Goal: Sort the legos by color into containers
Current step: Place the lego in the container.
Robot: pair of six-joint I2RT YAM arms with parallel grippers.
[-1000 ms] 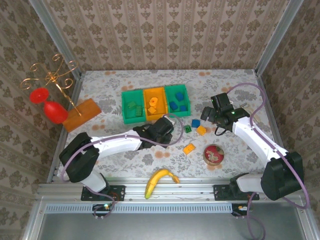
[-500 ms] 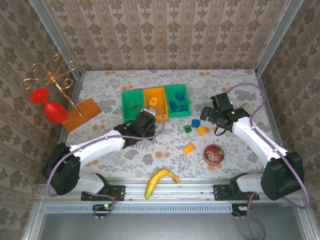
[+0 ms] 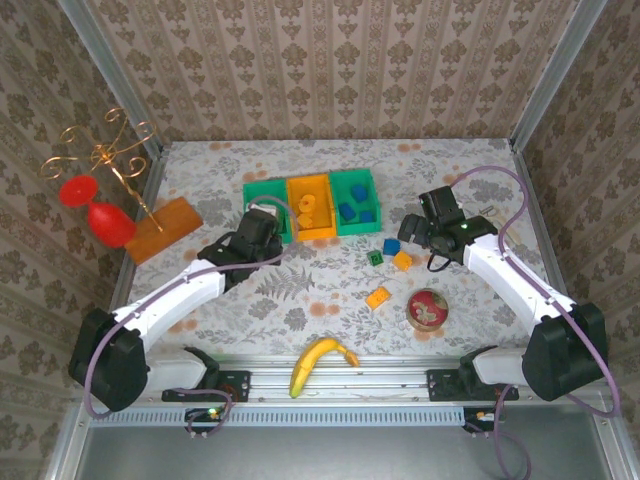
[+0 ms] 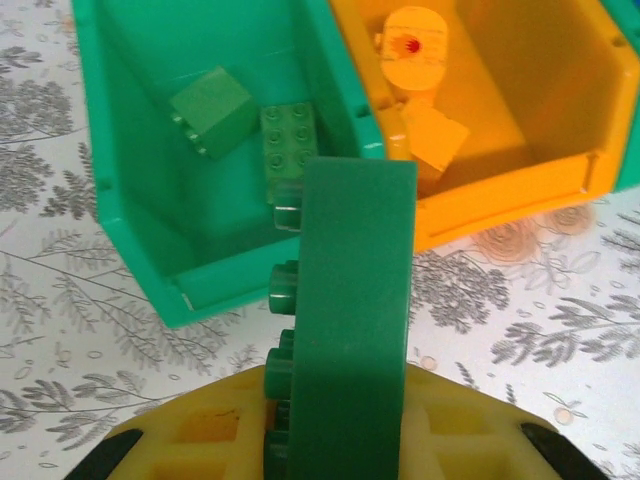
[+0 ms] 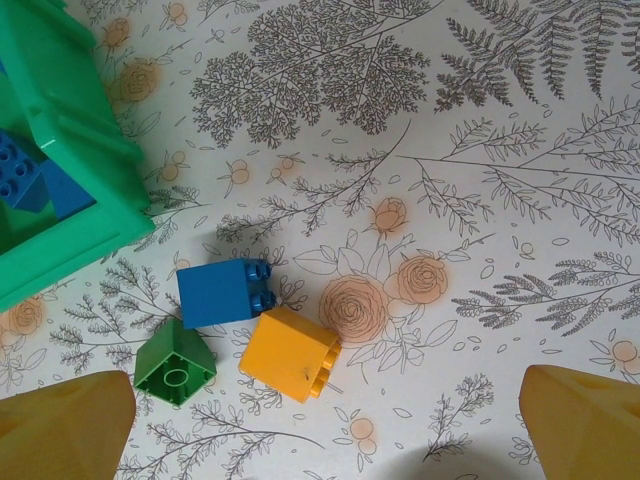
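Three joined bins stand in a row at the far middle of the tabletop (image 3: 300, 290): a left green bin (image 4: 130, 250), an orange bin (image 4: 520, 190) and a right green bin (image 5: 80, 150). The left claw (image 3: 262, 225) is clamped shut on one long green lego (image 4: 350, 300). Its long axis runs straight out from the claw toward the bins. Its studs face left in the wrist view, and its far end sits over the near wall of the left green bin, close to where that bin meets the orange one. Two green legos lie in the left green bin, a cube (image 4: 211, 110) tipped on an edge and a studded block (image 4: 290, 140) with its studs up. The orange bin shows two orange pieces, a round one (image 4: 415, 50) and a squarish one (image 4: 433, 140) touching it. The overhead view shows about three blue pieces in the right green bin. Four legos lie loose on the tabletop. Three cluster just beside the right bin's corner: a blue block (image 5: 222, 291) on its side with studs pointing right, an orange-yellow block (image 5: 290, 352) with studs toward the lower right, and a small green block (image 5: 175, 365) with a round hole showing. The fourth, an orange block (image 3: 378, 297), lies nearer the arms, near one round tin (image 3: 428, 309). The right claw (image 5: 325, 425) hangs above the cluster with its jaws spread wide, gripping nothing. One banana (image 3: 322, 362) lies at the near edge.
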